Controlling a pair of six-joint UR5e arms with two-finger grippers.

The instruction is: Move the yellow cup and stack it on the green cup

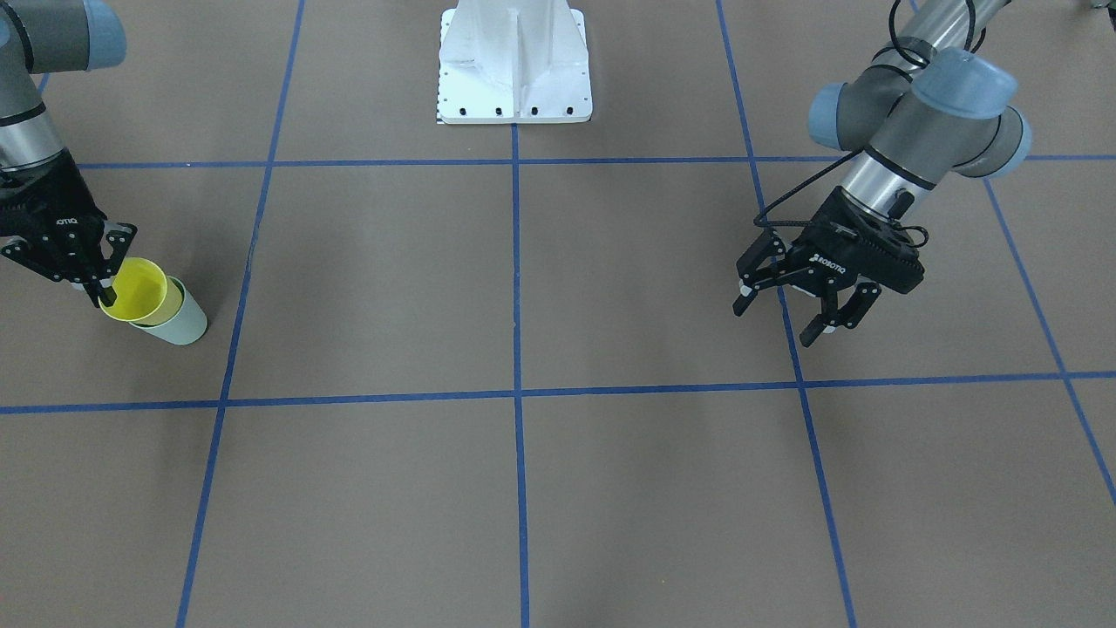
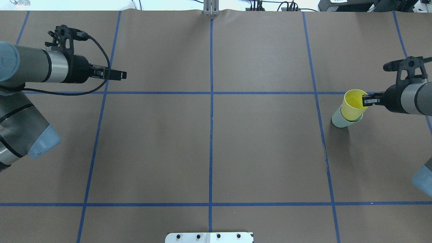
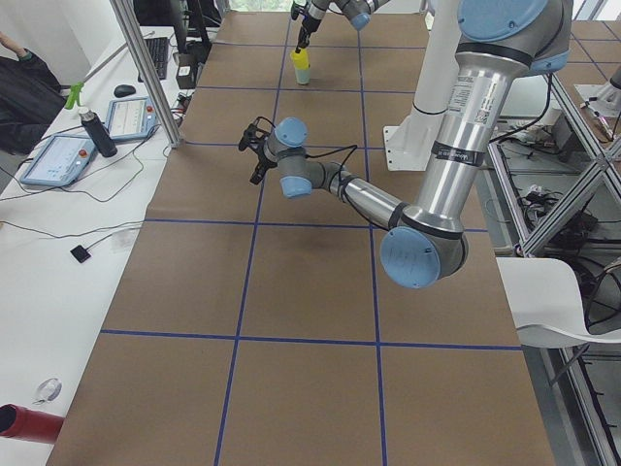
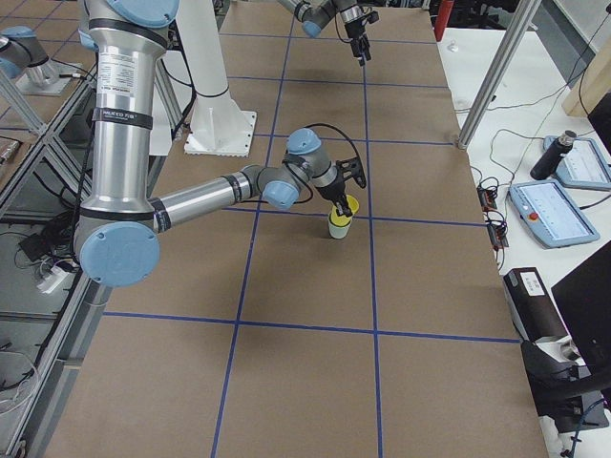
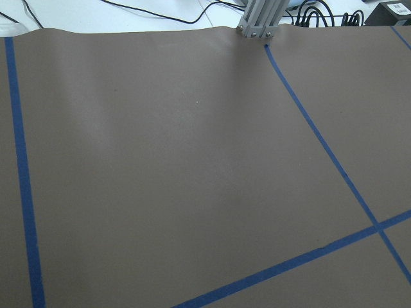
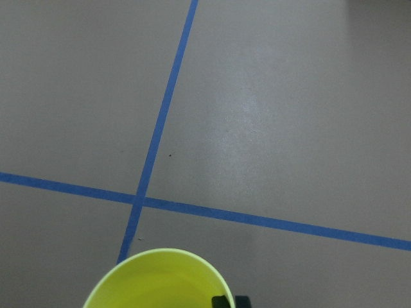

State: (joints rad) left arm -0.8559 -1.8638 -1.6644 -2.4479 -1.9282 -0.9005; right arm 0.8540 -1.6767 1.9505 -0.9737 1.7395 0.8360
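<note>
The yellow cup (image 1: 139, 288) sits partly inside the pale green cup (image 1: 180, 325), which stands on the table at the robot's right. My right gripper (image 1: 98, 295) is shut on the yellow cup's rim, one finger inside and one outside. In the overhead view the yellow cup (image 2: 352, 103) rises out of the green cup (image 2: 338, 121), with the right gripper (image 2: 365, 100) at its rim. The right wrist view shows only the yellow rim (image 6: 157, 282). My left gripper (image 1: 776, 321) is open and empty, above the table far from the cups.
The robot's white base plate (image 1: 514, 78) stands at the table's middle near the robot. Blue tape lines (image 1: 516, 392) cross the brown table cover. An aluminium post (image 5: 257, 19) stands at the far table edge. Operator tablets (image 4: 554, 205) lie off the table.
</note>
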